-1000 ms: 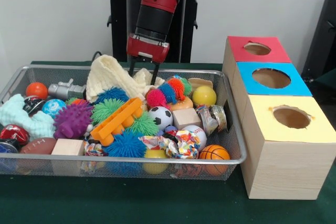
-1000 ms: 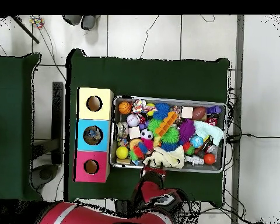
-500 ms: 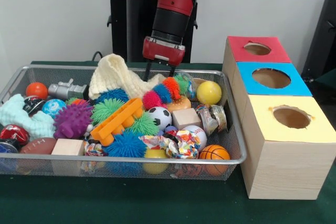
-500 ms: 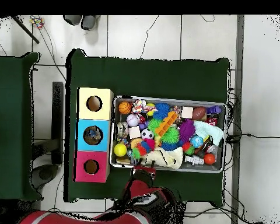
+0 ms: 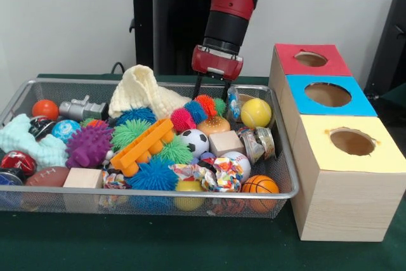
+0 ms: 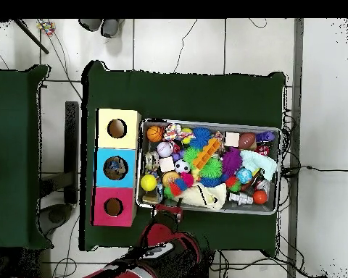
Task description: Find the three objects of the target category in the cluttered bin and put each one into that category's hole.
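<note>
A wire mesh bin (image 5: 158,192) holds many toys: a yellow ball (image 5: 255,112), a soccer ball (image 5: 193,142), a small basketball (image 5: 259,185), spiky balls such as a purple one (image 5: 87,145), wooden blocks (image 5: 225,142) and a rainbow fuzzy toy (image 5: 198,111). My gripper (image 5: 213,91) hangs at the bin's back edge, just behind the rainbow toy and left of the yellow ball. Its fingers stand apart with nothing between them. In the overhead view the gripper (image 6: 167,211) sits at the bin's lower left rim. Beside the bin stand three boxes with holes: red (image 5: 311,59), blue (image 5: 328,94), yellow (image 5: 352,141).
A cream cloth (image 5: 143,93) is heaped at the back of the bin, left of the gripper. An orange plastic toy (image 5: 141,146) lies across the middle. A light blue cloth (image 5: 28,141) fills the left end. The boxes (image 6: 115,167) stand close against the bin's side.
The arm has swung along the bin's back edge towards the boxes. The yellow ball has shifted slightly towards the boxes, and the cream cloth's peak has shifted right.
</note>
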Robot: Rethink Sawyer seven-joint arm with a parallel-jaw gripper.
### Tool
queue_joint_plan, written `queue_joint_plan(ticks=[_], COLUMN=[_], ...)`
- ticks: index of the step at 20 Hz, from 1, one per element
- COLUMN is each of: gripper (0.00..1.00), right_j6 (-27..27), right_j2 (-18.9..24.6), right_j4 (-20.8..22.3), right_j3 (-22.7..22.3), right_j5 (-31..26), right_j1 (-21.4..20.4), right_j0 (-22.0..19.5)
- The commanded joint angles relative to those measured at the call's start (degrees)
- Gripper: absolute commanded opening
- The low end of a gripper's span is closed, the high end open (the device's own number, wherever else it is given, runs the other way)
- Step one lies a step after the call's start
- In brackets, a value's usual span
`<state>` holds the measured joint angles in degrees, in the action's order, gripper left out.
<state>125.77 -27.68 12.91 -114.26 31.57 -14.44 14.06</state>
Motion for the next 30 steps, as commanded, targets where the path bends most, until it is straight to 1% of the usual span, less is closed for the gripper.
queue_joint_plan(ticks=[1,7,9,10,14,15,16,19,20,27,30], gripper=[1.00,1.00,1.00,1.00,1.00,1.00,1.00,1.00,1.00,1.00,1.00], right_j6=[9.55,9.72,9.60,9.76,9.49,9.16,8.99,7.93,7.58,6.03,5.77], right_j2=[10.51,10.82,10.92,11.16,11.42,11.55,11.70,12.98,13.25,13.42,13.35], right_j4=[-0.05,-1.23,-1.00,-0.49,2.20,3.15,3.75,7.17,7.98,10.62,11.25], right_j3=[-5.81,-6.36,-6.80,-7.40,-10.75,-11.85,-12.49,-14.57,-14.72,-12.38,-11.46], right_j5=[1.39,2.98,3.13,3.13,-0.61,-2.50,-3.43,-7.25,-7.89,-7.36,-6.66], right_j1=[5.21,5.80,5.17,4.24,-2.53,-4.80,-6.14,-11.33,-12.16,-11.11,-10.25], right_j0=[3.09,3.09,2.96,2.65,1.01,0.15,-0.45,-4.13,-5.13,-9.73,-10.84])
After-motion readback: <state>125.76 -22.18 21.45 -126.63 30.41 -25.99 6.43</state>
